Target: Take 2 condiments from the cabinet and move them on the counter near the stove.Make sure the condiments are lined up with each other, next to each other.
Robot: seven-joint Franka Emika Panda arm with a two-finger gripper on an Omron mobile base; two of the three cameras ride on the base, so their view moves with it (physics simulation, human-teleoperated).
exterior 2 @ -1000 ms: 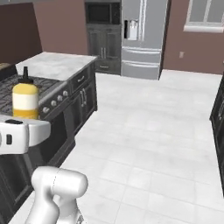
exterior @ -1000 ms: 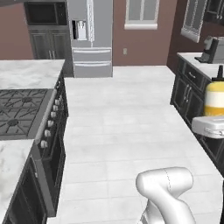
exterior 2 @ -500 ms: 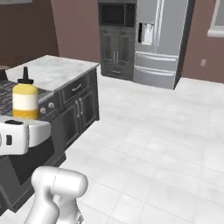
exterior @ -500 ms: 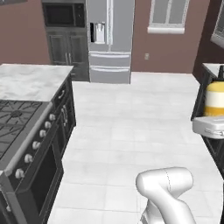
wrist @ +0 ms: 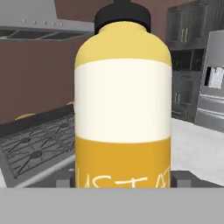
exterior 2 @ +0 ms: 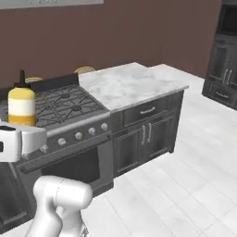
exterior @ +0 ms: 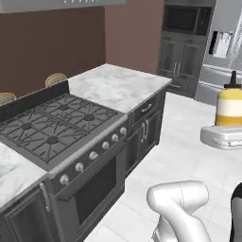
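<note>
bottle: yellow squeeze bottle [wrist: 122, 109], white label band, dark cap | pose: upright, held aloft | stove [exterior: 56, 125]: beside white marble counter [exterior: 113, 85]

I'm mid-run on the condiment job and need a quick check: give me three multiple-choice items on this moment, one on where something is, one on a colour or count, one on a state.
1. Where is the yellow squeeze bottle with the dark nozzle?
A. Upright in the gripper, off the counter
B. Lying on the stove grates
C. On the floor

2. What colour is the band around the bottle's middle?
A. Red
B. White
C. Green

3. What state are the dark lower cabinet doors under the white marble counter in?
A. Both swung open
B. One taken off
C. Closed

Answers: 1 A, the hand view has the bottle standing between the fingertips, and both base views show it above the hand beside the gas stove with black grates. 2 B, a white band sits between yellow top and bottom. 3 C, the doors lie flush with their handles facing out.
</note>
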